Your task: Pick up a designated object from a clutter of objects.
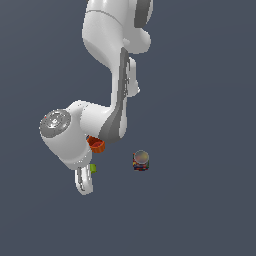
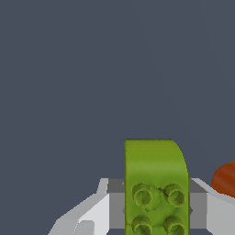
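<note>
The designated object, a small lime-green studded block (image 2: 155, 183), sits between my gripper's (image 2: 156, 212) two fingers, and the grey pads (image 2: 115, 204) touch its sides. In the exterior view only a sliver of the block (image 1: 93, 168) shows beside the white hand (image 1: 84, 181), low under the arm. Of the clutter, the orange cup (image 1: 97, 145) lies just behind the hand, partly covered by the arm, and its rim (image 2: 226, 179) shows in the wrist view. The multicoloured can (image 1: 141, 160) stands apart towards the exterior view's right. The arm hides any other items.
The arm's large white links (image 1: 67, 132) hang over the exterior view's left of the cluster. A plain dark grey floor (image 1: 200, 210) surrounds everything.
</note>
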